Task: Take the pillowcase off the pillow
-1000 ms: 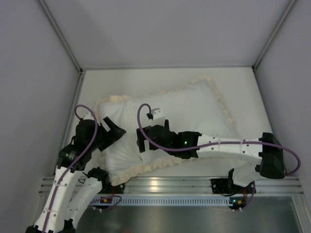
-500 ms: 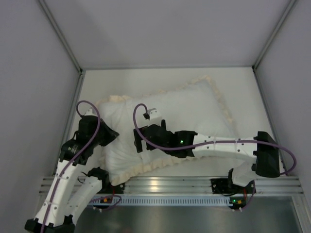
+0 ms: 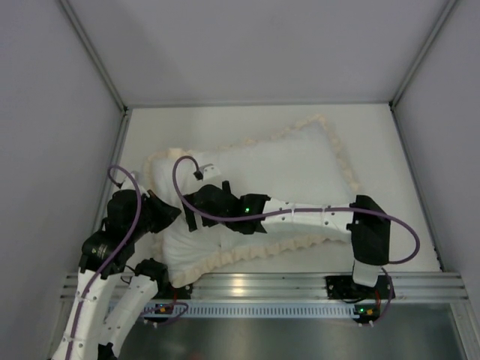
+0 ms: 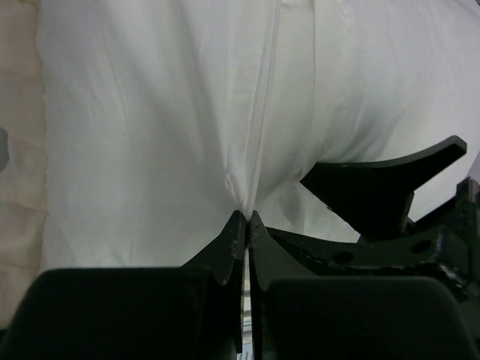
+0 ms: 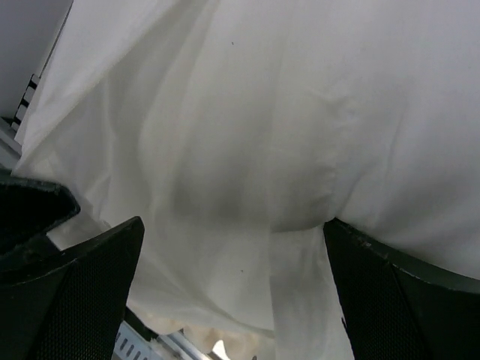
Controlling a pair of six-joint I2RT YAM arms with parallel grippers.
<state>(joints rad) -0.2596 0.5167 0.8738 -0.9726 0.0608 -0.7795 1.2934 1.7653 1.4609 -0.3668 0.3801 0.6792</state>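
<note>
The pillowcase (image 3: 300, 161) lies white face up on the table, its cream frill (image 3: 335, 146) running all round. It bulges with the pillow inside, which is hidden. At its near-left end, my left gripper (image 3: 163, 214) is shut on a pinched ridge of the white pillowcase fabric (image 4: 150, 135), the fold running up from the fingertips (image 4: 237, 229). My right gripper (image 3: 190, 218) reaches across from the right and stands open right beside the left one. Its fingers (image 5: 86, 289) spread wide over the white cloth (image 5: 247, 150), pressing into it.
Grey walls close in the table on the left, back and right. A metal rail (image 3: 247, 285) runs along the near edge just below the frill. The right arm (image 3: 315, 217) lies across the pillowcase's near half. Its finger (image 4: 382, 187) shows in the left wrist view.
My left gripper has closed on a fold of the pillowcase and pulled slightly back. The right arm has swung left across the pillowcase, its gripper still open.
</note>
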